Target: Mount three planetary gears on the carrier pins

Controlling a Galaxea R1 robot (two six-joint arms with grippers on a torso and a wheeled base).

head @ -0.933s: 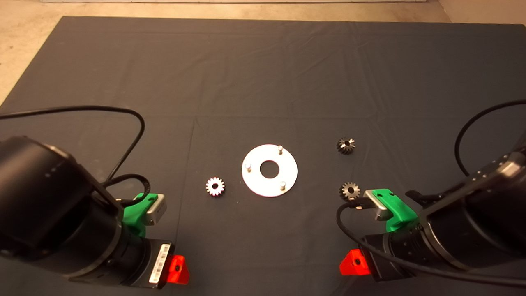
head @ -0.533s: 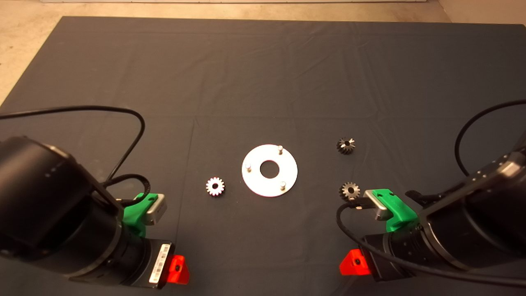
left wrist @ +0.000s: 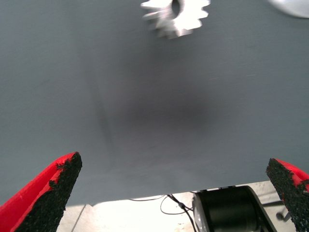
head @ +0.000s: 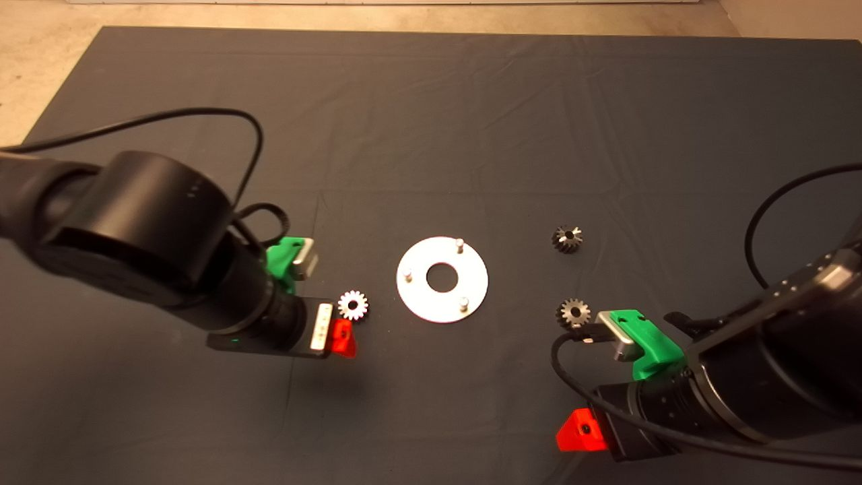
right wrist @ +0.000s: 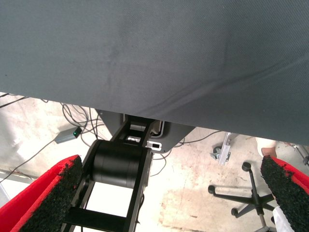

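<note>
A shiny round disc lies mid-mat with three carrier pins standing bare on it. One silver planetary gear rests flat just left of the disc. Two darker gears lie to its right. My left gripper hovers just short of the silver gear, open, nothing between its fingers. My right gripper waits open at the lower right, near the nearer dark gear.
The dark mat has creases and a beige floor beyond its far edge. Black cables loop off both arms. Past the mat's near edge, the right wrist view shows the robot's base and chair castors on the floor.
My left arm has swung up and to the right from its parked spot, bringing its gripper next to the silver gear. The right arm, gears and disc have not moved.
</note>
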